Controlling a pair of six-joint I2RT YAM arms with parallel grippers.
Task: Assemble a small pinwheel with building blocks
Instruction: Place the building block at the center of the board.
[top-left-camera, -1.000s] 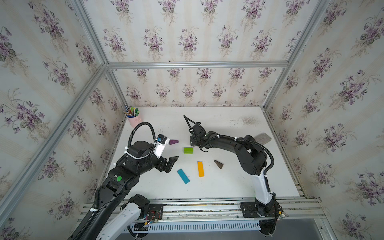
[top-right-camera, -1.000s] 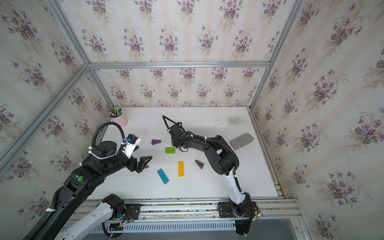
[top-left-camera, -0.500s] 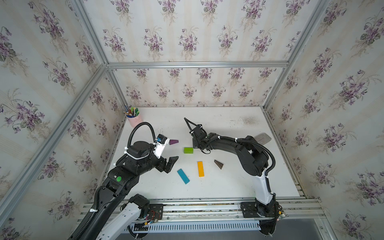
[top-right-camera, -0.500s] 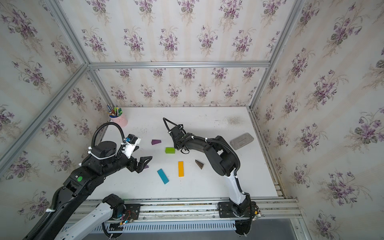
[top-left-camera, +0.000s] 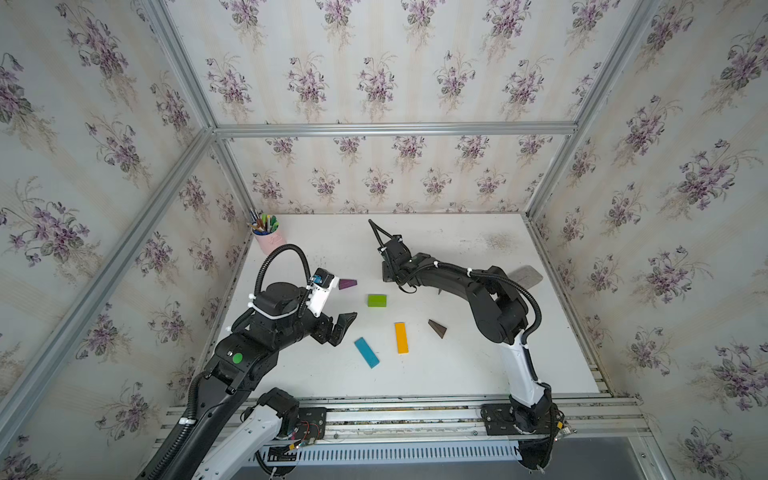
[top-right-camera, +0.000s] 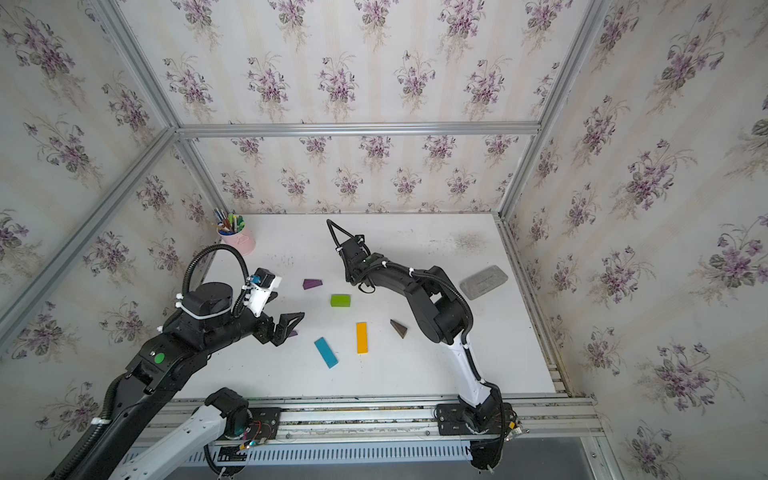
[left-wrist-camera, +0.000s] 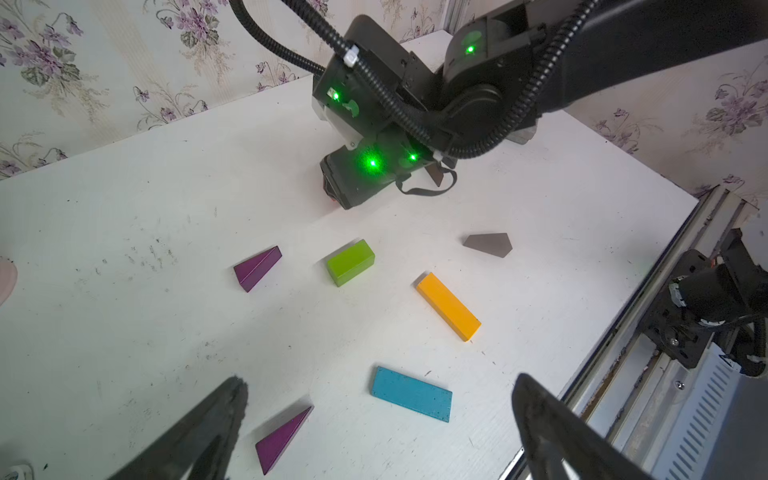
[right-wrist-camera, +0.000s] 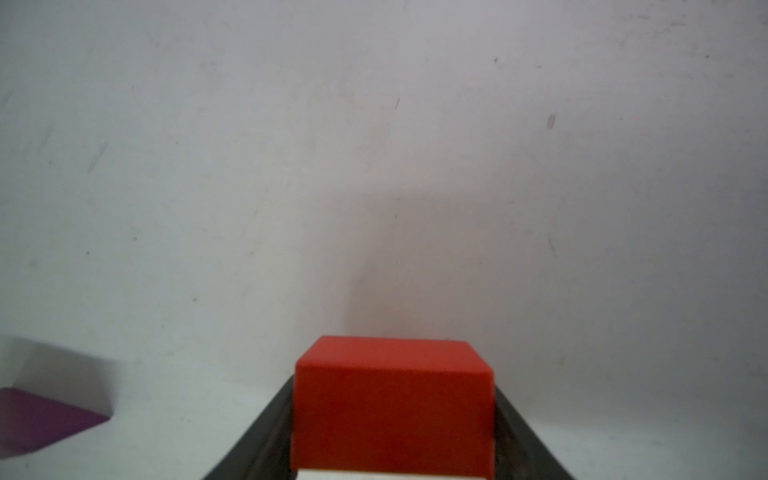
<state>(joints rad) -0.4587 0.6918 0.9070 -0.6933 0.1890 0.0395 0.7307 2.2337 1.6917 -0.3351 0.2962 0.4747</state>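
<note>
Right gripper narrowed onto red block, hidden in both top views

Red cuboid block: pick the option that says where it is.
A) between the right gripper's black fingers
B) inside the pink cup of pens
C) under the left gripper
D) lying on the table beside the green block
A: the right wrist view shows the red cuboid block held in the right gripper, with its black fingers pressed against both sides.
</note>
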